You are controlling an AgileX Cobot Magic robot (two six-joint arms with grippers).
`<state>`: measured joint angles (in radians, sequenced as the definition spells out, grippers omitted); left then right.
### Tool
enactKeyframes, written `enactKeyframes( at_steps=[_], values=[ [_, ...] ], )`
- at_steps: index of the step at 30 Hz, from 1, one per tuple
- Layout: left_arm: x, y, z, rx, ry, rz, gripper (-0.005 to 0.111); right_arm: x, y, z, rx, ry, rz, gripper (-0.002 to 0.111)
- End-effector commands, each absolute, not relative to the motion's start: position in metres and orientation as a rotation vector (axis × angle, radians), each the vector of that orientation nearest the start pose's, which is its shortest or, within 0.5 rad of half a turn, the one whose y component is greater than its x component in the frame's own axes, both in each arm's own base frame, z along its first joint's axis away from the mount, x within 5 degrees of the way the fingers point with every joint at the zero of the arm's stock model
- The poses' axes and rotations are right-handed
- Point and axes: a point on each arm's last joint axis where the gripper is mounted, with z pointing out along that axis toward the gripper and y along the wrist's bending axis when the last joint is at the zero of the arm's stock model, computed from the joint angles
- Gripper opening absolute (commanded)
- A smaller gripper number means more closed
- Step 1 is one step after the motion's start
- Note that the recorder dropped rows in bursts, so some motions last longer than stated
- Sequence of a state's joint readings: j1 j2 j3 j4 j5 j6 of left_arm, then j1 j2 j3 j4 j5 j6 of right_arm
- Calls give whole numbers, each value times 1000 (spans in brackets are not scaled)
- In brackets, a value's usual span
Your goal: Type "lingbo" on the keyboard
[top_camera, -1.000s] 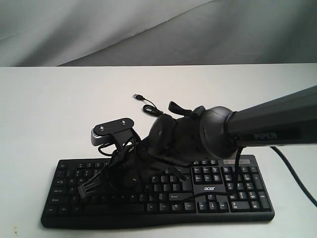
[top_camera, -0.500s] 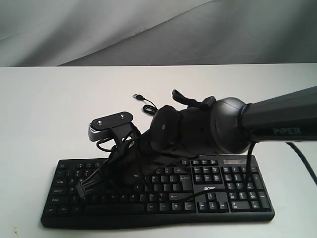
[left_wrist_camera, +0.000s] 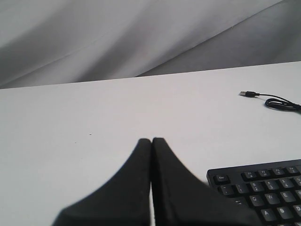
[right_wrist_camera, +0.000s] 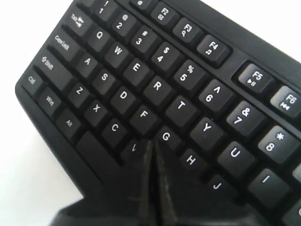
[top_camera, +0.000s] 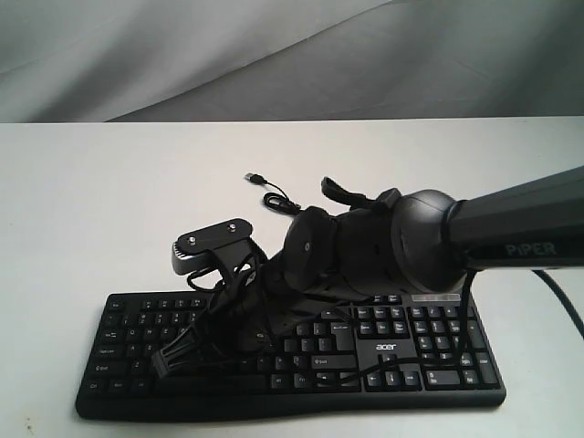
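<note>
- Right gripper (right_wrist_camera: 151, 147), jaws pressed together, pointed at the keyboard (right_wrist_camera: 155, 84) between the V and G keys.
- Left gripper (left_wrist_camera: 151, 141), likewise closed, hung over the table (left_wrist_camera: 70, 117).

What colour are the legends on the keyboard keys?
White, on the black keyboard; clearest in the right wrist view.

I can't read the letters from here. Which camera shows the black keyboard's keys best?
The right wrist view: the wide black plastic keyboard fills it, legends readable. The exterior view shows its full width, partly behind the arm; the left wrist view catches one corner.
</note>
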<state>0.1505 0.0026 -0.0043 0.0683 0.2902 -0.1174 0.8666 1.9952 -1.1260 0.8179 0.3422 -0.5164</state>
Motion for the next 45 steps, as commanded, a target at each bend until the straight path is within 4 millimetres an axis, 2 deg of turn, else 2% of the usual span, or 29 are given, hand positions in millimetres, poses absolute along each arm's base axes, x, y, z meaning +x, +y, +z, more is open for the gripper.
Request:
enactKeyframes(
  at_steps=[1,8,45],
  values=[
    [54,10,187,-203,1758,79,1,237,313,132,-885,2553,701,0],
    [54,10,187,-203,1758,79,1,236,315,125,-886,2565,707,0],
    [54,10,187,-203,1758,79,1,232,318,126,-910,2552,709,0]
  ],
)
